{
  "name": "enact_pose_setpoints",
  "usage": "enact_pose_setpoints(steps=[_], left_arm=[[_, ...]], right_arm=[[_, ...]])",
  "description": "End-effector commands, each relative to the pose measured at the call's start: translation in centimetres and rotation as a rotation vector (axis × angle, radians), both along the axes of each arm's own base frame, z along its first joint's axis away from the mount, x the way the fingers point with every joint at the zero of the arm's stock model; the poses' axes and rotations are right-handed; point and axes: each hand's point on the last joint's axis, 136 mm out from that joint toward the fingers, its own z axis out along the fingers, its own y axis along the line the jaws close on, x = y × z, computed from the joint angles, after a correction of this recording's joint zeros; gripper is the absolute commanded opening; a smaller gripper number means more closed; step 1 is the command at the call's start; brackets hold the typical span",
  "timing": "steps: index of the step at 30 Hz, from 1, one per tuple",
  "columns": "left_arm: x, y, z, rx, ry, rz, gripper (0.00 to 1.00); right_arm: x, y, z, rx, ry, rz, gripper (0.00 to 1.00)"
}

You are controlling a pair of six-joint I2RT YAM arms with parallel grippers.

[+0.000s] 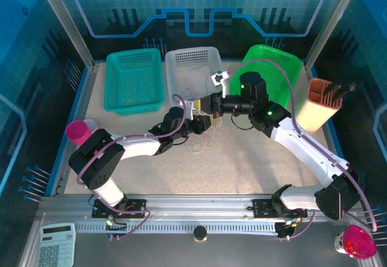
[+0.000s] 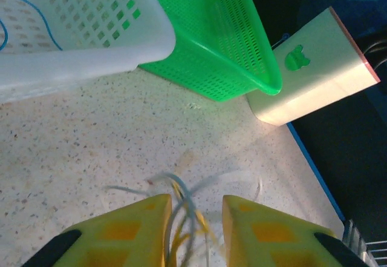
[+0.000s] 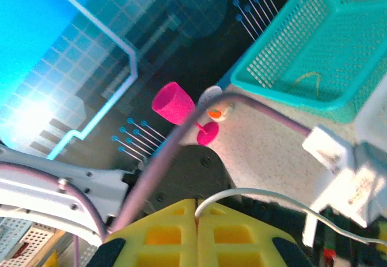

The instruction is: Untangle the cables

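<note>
Two arms meet mid-table in the top view, above the cables (image 1: 198,143), a faint tangle on the speckled table (image 1: 242,161). Behind stand three baskets: teal (image 1: 136,107), white (image 1: 193,52) and green (image 1: 284,61). A pink cup (image 1: 78,132) sits at left and a second pink cup (image 1: 355,241) at near right. The left wrist view shows the cables (image 2: 181,188), whitish and yellow, blurred between the parted jaws of the left gripper (image 2: 195,201). Whether they pinch cannot be told. The right wrist view shows the right gripper (image 3: 196,205) clenched on a white cable (image 3: 254,191), and a tan wire (image 3: 308,79) lying in the teal basket. A calculator (image 1: 57,246) is cut off at the corner.
</note>
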Motion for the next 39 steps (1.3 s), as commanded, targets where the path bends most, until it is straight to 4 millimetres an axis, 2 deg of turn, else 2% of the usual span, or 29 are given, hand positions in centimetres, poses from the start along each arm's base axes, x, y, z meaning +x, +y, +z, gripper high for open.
enact_pose_setpoints(steps=[1,5,9,12,17,24,31,34,39], left_arm=[[-0.6,0.4,-2.2,0.019,0.019,0.006,0.27],[-1.4,1.2,-4.5,0.032,0.059,0.019,0.24],[-2.1,1.7,-5.9,0.036,0.085,0.024,0.2],[-2.5,2.0,-6.8,0.038,0.102,0.027,0.16],[-2.9,2.3,-7.6,0.03,0.119,0.03,0.15],[-3.2,2.4,-7.9,0.02,0.127,0.028,0.15],[-3.5,2.6,-8.5,0.02,0.139,0.033,0.13],[-3.5,2.5,-8.8,0.016,0.146,0.03,0.1],[-3.5,2.3,-8.6,0.0,0.146,0.024,0.1]], right_arm=[[0.7,0.0,4.8,0.116,-0.047,0.025,0.0],[1.3,-0.3,9.2,0.205,-0.095,0.035,0.0],[1.1,-0.6,13.3,0.28,-0.151,0.052,0.0],[0.8,-1.3,15.9,0.318,-0.202,0.045,0.0],[1.2,-3.4,19.4,0.364,-0.282,-0.014,0.0],[2.7,-6.5,22.1,0.409,-0.346,-0.106,0.0],[4.3,-10.5,26.1,0.465,-0.425,-0.214,0.0],[4.9,-12.2,27.5,0.497,-0.46,-0.265,0.0],[6.7,-14.1,28.0,0.497,-0.477,-0.343,0.0]])
